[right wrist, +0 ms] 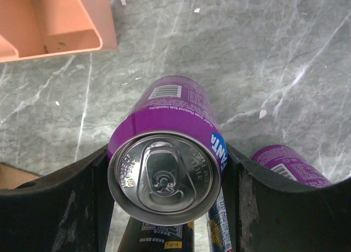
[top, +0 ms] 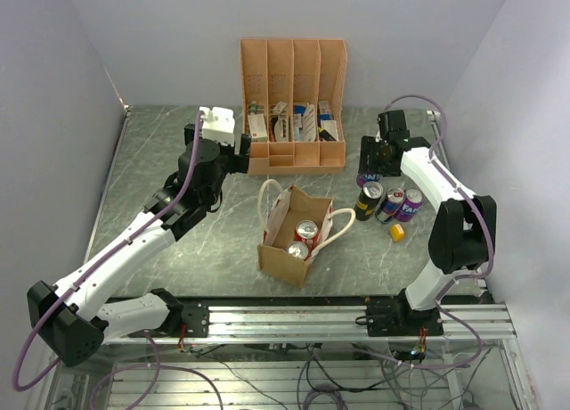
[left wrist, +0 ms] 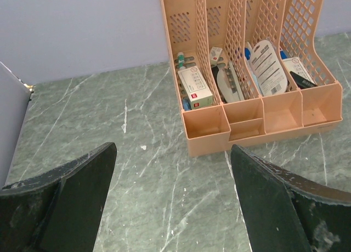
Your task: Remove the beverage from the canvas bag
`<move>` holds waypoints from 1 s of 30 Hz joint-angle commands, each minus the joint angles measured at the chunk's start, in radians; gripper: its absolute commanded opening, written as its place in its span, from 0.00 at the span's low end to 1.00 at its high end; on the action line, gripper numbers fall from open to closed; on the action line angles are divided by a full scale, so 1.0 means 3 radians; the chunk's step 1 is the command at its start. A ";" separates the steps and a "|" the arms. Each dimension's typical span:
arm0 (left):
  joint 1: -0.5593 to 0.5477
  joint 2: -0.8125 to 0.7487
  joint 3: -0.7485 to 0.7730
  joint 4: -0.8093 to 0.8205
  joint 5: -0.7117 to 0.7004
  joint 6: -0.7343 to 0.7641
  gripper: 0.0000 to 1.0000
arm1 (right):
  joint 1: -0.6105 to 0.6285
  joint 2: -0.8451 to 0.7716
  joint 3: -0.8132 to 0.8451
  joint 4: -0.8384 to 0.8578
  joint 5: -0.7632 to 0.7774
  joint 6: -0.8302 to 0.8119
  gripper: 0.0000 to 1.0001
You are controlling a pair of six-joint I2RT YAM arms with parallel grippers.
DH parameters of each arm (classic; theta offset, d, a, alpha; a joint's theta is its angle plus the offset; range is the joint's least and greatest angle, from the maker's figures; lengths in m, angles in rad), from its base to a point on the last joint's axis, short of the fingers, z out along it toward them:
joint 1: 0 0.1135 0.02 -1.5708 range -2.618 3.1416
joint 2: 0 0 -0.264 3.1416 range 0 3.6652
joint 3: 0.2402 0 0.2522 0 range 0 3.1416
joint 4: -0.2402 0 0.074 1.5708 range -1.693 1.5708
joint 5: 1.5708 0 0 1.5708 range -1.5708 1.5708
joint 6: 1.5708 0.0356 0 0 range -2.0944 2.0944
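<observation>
The tan canvas bag [top: 283, 252] with cream rope handles stands at the table's middle front. Two cans stand in it, a red one [top: 306, 232] and a silver-topped one [top: 297, 250]. My right gripper [top: 370, 169] is right of the bag, behind a group of cans. In the right wrist view it [right wrist: 166, 156] is shut on a purple Fanta can [right wrist: 174, 107], with both fingers against its sides. My left gripper [top: 246, 155] is open and empty above the table, left of the orange organizer's front. It [left wrist: 173, 149] shows wide open in the left wrist view.
The orange-pink slotted organizer [top: 293, 71] stands at the back middle and also shows in the left wrist view [left wrist: 258, 120]. A black-yellow can [top: 370, 196], a blue-red can [top: 389, 202] and a purple can [top: 410, 203] stand at the right. A small yellow object [top: 396, 232] lies near them.
</observation>
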 commanded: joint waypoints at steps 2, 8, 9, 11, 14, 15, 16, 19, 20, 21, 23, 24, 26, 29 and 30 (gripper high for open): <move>-0.0017 0.0019 0.0147 0.0047 0.0050 -0.0051 0.96 | -0.0025 0.0069 0.0168 0.0014 0.0086 -0.0069 0.00; -0.0015 0.0000 0.0147 0.0047 0.0051 -0.0053 0.96 | -0.0021 0.0166 0.0175 -0.0024 0.0016 -0.0065 0.00; -0.0017 0.0000 0.0147 0.0048 0.0051 -0.0056 0.96 | -0.0021 0.0190 0.0181 -0.0037 0.0013 -0.0064 0.00; -0.0018 -0.0002 0.0147 0.0050 0.0051 -0.0056 0.96 | -0.0021 0.0250 0.0215 -0.0091 0.0047 -0.0047 0.00; -0.0017 -0.0007 0.0147 0.0043 0.0051 -0.0056 0.95 | -0.0021 0.0328 0.0262 -0.0181 0.0107 -0.0040 0.04; -0.0015 -0.0010 0.0147 0.0045 0.0056 -0.0056 0.95 | -0.0021 0.0336 0.0257 -0.0185 0.0113 -0.0035 0.05; -0.0017 -0.0012 0.0147 0.0041 0.0056 -0.0056 0.95 | -0.0022 0.0342 0.0248 -0.0187 0.0116 -0.0034 0.06; -0.0015 -0.0015 0.0152 0.0041 0.0061 -0.0060 0.95 | -0.0023 0.0352 0.0208 -0.0159 0.0085 -0.0039 0.09; -0.0017 -0.0016 0.0152 0.0041 0.0061 -0.0061 0.96 | -0.0021 0.0353 0.0197 -0.0149 0.0074 -0.0042 0.11; -0.0018 -0.0016 0.0152 0.0040 0.0061 -0.0061 0.95 | -0.0021 0.0356 0.0186 -0.0138 0.0062 -0.0043 0.12; -0.0016 -0.0015 0.0152 0.0040 0.0061 -0.0061 0.96 | -0.0021 0.0362 0.0173 -0.0127 0.0051 -0.0046 0.13; -0.0017 -0.0016 0.0152 0.0043 0.0066 -0.0061 0.95 | -0.0025 0.0369 0.0173 -0.0124 0.0052 -0.0048 0.14; -0.0017 -0.0015 0.0152 0.0040 0.0062 -0.0061 0.96 | -0.0022 0.0387 0.0178 -0.0135 0.0068 -0.0056 0.17; -0.0018 -0.0016 0.0152 0.0037 0.0070 -0.0061 0.95 | -0.0021 0.0372 0.0161 -0.0120 0.0052 -0.0075 0.36; -0.0017 -0.0013 0.0152 0.0036 0.0075 -0.0061 0.95 | -0.0021 0.0358 0.0151 -0.0103 0.0043 -0.0080 0.42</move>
